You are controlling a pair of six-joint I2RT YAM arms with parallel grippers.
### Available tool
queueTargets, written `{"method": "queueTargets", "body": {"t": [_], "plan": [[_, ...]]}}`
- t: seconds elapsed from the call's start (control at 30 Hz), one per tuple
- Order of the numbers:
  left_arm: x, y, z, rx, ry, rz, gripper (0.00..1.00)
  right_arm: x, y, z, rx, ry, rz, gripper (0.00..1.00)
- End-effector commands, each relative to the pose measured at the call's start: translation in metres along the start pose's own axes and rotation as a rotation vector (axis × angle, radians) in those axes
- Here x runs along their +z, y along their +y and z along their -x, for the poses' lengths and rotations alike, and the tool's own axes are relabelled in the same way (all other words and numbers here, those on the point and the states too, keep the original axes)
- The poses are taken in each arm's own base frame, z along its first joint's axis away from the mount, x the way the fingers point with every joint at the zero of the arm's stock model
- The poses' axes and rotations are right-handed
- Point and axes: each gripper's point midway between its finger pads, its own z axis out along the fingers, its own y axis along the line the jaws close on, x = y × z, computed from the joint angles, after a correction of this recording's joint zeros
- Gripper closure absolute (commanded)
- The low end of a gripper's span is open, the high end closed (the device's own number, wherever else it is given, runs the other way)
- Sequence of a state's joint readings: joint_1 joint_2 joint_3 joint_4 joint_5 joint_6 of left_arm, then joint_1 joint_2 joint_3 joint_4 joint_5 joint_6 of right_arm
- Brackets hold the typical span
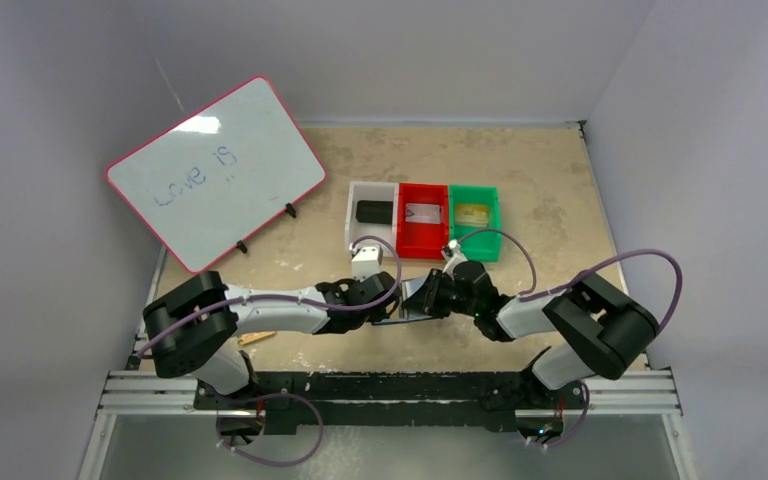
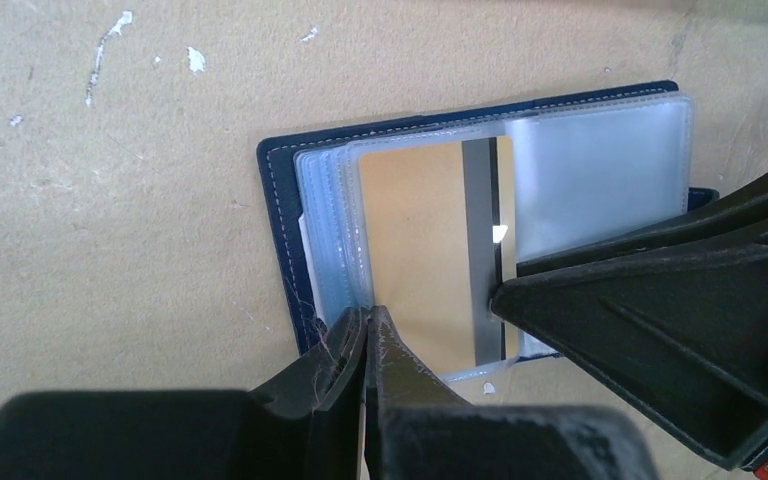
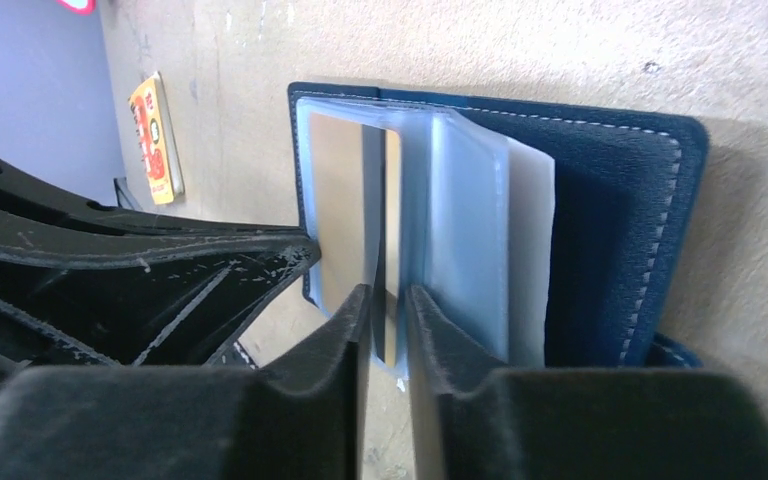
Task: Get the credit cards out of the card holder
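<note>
The navy card holder (image 1: 412, 302) lies open on the table between both grippers. It shows in the left wrist view (image 2: 278, 220) and the right wrist view (image 3: 620, 200). Clear sleeves fan out of it. One sleeve holds a tan credit card (image 2: 420, 240) with a grey stripe, also in the right wrist view (image 3: 340, 200). My left gripper (image 2: 368, 318) is shut on the sleeve's near edge. My right gripper (image 3: 385, 300) is slightly open, its fingers on either side of the card's edge. In the top view the left gripper (image 1: 385, 305) and right gripper (image 1: 430, 298) nearly touch.
Behind the holder stand a white bin (image 1: 353, 215) with a black card, a red bin (image 1: 422, 247) with a silver card and a green bin (image 1: 475, 250) with a gold card. A whiteboard (image 1: 215, 170) leans at the back left. An orange pad (image 3: 155, 135) lies near the left arm.
</note>
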State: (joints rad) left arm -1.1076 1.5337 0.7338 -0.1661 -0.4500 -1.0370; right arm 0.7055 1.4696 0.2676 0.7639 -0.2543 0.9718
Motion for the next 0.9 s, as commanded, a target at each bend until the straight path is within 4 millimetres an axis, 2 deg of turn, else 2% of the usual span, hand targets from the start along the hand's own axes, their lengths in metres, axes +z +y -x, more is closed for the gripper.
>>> {"method": "queueTargets", "body": {"t": [0.0, 0.1, 0.13, 0.43, 0.73, 0.8, 0.87], "plan": [[0.004, 0.009, -0.013, 0.051, 0.047, 0.035, 1.0, 0.005, 0.015, -0.005, -0.015, 0.035, 0.083, 0.87], [0.004, 0.012, -0.012, 0.052, 0.044, 0.049, 1.0, 0.003, 0.018, -0.003, 0.011, 0.012, 0.103, 0.99], [0.004, 0.014, -0.011, 0.055, 0.041, 0.058, 1.0, 0.002, 0.017, -0.002, 0.018, 0.004, 0.095, 1.0], [0.002, 0.028, -0.007, 0.068, 0.016, 0.117, 1.0, -0.01, -0.007, 0.01, 0.073, -0.078, -0.013, 1.0], [0.002, 0.021, -0.007, 0.068, 0.018, 0.082, 1.0, -0.015, -0.015, 0.01, 0.086, -0.081, -0.033, 1.0], [-0.001, 0.016, -0.005, 0.064, 0.012, 0.051, 1.0, -0.014, -0.013, 0.011, 0.082, -0.079, -0.027, 0.91], [-0.005, 0.012, 0.0, 0.051, -0.006, 0.026, 0.95, -0.013, -0.01, 0.013, 0.082, -0.082, -0.02, 0.83]]}}
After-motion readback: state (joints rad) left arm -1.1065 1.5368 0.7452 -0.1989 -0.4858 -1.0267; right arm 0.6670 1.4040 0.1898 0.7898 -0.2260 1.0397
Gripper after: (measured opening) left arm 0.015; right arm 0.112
